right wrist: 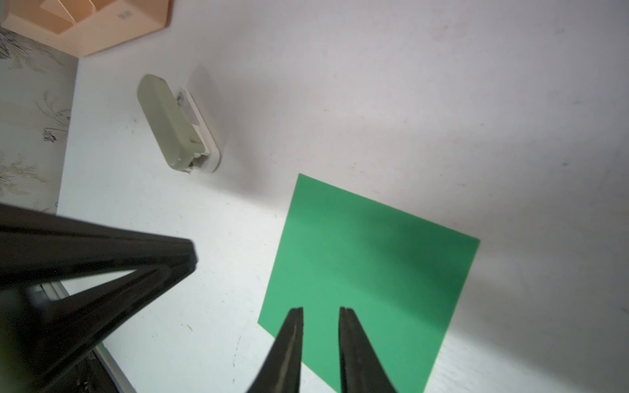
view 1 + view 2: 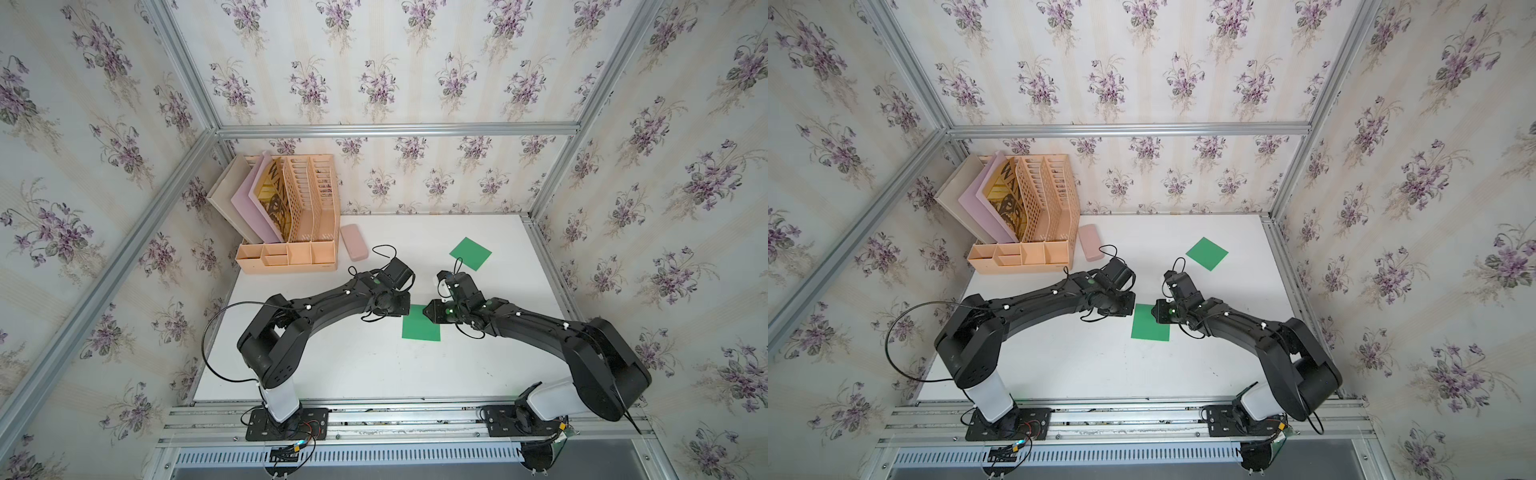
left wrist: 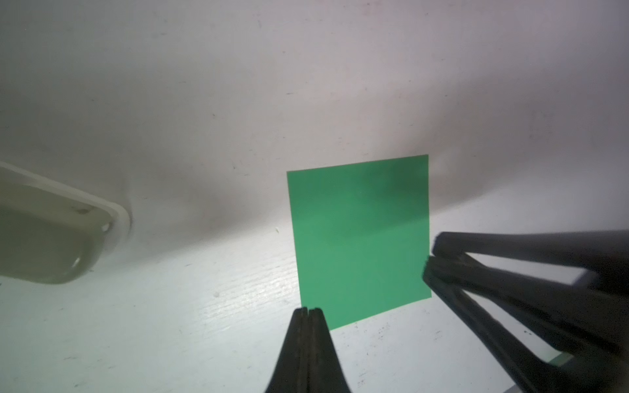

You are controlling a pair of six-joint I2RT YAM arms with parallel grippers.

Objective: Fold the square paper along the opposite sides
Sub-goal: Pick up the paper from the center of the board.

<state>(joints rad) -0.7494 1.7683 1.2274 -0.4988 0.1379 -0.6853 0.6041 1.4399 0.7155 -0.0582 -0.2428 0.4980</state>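
Now: green square paper [image 2: 420,330] flat on bench [image 2: 332,365], centre of top view. Thin, light, floppy — likely slides on smooth bench. My left tool [image 3: 308,310] tips together by one corner; my right tool [image 1: 320,309] tips apart over paper's edge. Best pinch an edge — gently.

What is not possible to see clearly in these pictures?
Both top views: a far corner of the near green paper, under the right wrist.
Left wrist view: whether the shut left gripper touches that paper.
A top view: lettering on the yellow sheet, cut by organizer dividers.
Left wrist view: the stapler, cut by the frame edge.
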